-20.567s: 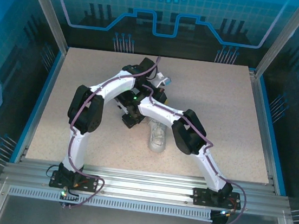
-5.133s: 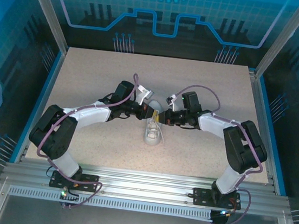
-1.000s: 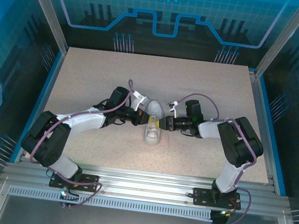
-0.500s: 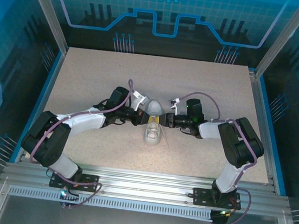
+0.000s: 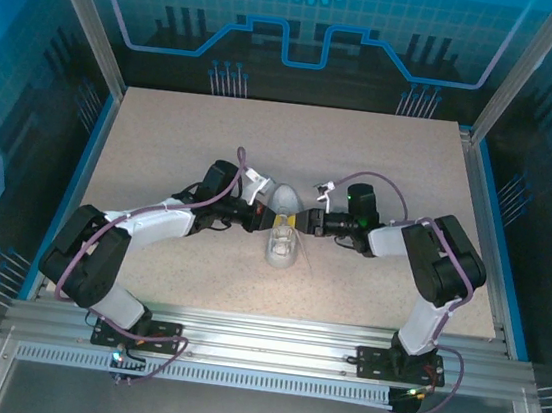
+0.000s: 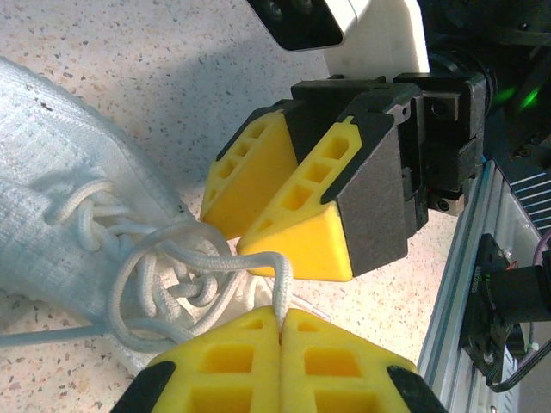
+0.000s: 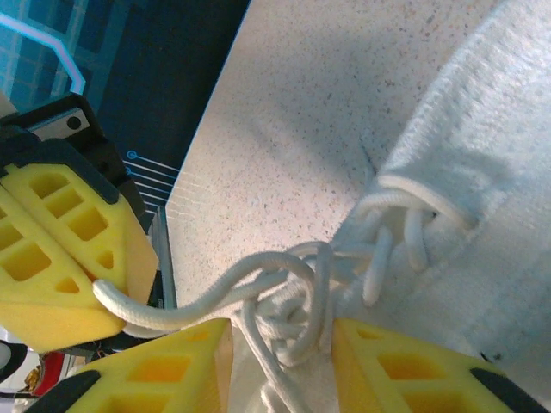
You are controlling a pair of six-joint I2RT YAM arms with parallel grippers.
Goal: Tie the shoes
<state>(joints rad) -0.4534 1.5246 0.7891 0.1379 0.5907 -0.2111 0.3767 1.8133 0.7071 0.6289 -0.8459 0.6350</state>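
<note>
Shoe: white shoe (image 5: 283, 207) mid-table, between the two grippers.
Axis: long axis runs near to far; toe looks to point to the far side.
Left gripper (image 6: 280, 314): fingers pressed together, pinching a lace (image 6: 277, 275) strand.
Right gripper (image 7: 282, 331): fingers parted, the knot's loops lying loose between them.
Surface: speckled beige table (image 5: 411, 173).
Room: blue panels (image 5: 309, 19) around, metal rail (image 5: 271, 332) along the near edge.
</note>
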